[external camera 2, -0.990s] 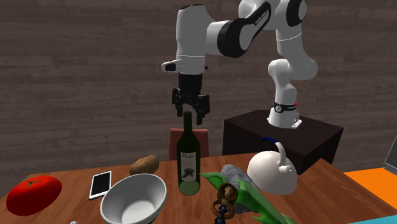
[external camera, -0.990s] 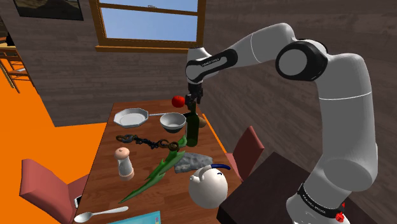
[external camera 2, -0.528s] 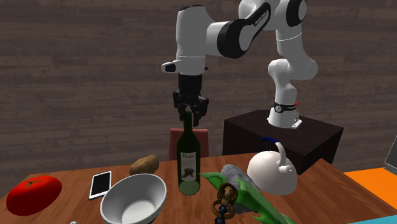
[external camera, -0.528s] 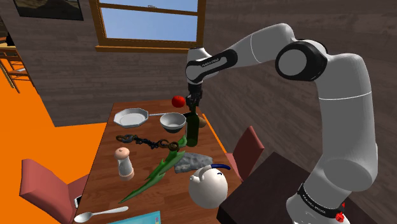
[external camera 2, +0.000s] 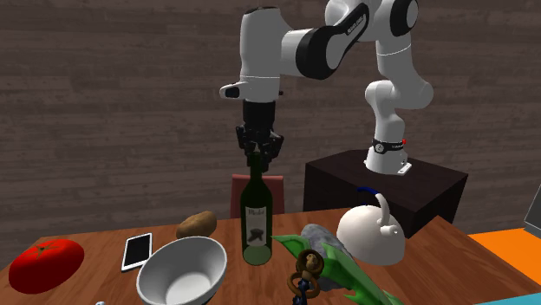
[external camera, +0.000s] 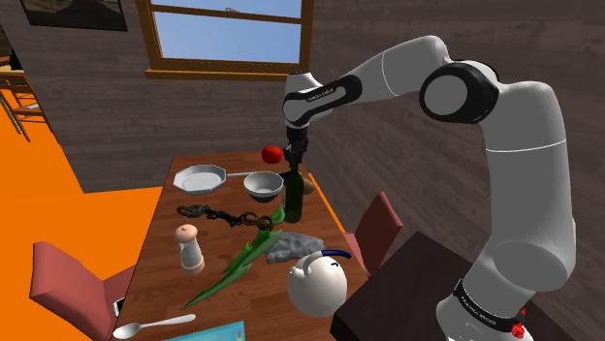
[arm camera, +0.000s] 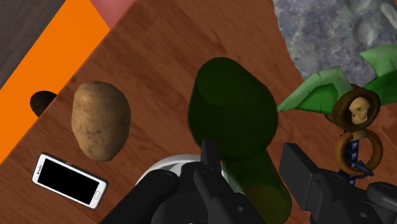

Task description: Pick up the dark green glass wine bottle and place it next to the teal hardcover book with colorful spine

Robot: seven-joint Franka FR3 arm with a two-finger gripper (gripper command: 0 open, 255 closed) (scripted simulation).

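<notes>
Wooden table (external camera: 160,231), arm (external camera: 407,68) bent over wine bottle (external camera: 292,199)

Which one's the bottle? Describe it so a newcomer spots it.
On the wooden table, look beside the white bowl. The bottle stands upright there, the gripper clasping its neck: dark green glass with a pale label, taller than everything around it.
</notes>
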